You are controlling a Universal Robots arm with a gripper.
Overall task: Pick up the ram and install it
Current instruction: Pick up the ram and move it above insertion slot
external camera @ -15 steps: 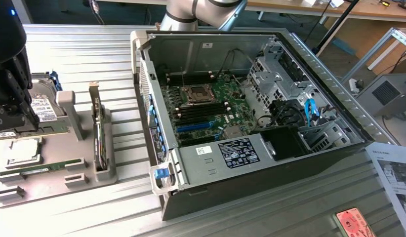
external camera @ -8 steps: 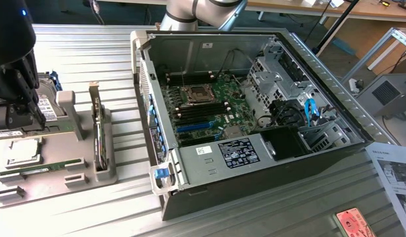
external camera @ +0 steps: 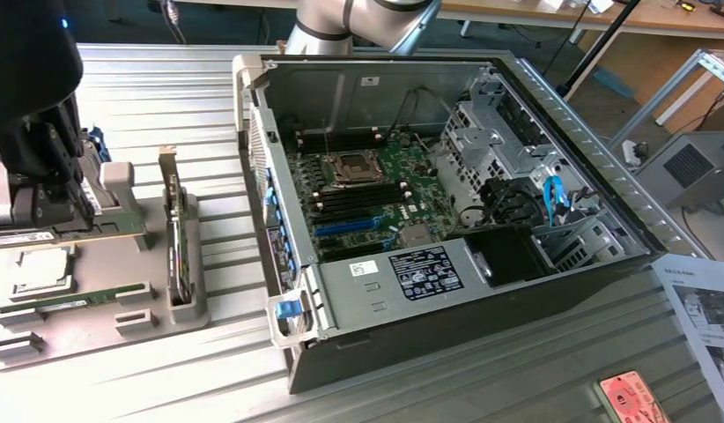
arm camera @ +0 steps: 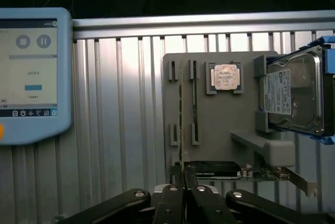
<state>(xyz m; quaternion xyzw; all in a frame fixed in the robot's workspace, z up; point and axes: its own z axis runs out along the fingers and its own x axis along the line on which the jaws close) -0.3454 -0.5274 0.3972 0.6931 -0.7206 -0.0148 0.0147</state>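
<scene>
We have the hand [arm camera: 183, 178] clenched on the ram [arm camera: 180, 114], pinching its flat faces so it stands edge-on over the grey tray [arm camera: 220, 124], likely to suit the memory slots [external camera: 359, 199] in the open case [external camera: 374, 84].

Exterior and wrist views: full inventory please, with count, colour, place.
PC case: 1, black and silver, open, centre of table.
motherboard: 1, green, inside the PC case.
tray: 1, grey, exterior view's left of case.
ram: 2, green, one on edge in tray slots, one in the gripper.
CPU: 1, silver, tray recess.
hard drive: 1, silver, blue rails, tray edge.
card: 1, green, metal bracket, on tray.
pendant: 1, pale blue, beside tray.
paper: 1, white, exterior view's right.
table: 1, silver, slatted, under case and tray.
arm: 1, grey, behind case.
gripper: 1, black, shut on one ram stick.
</scene>
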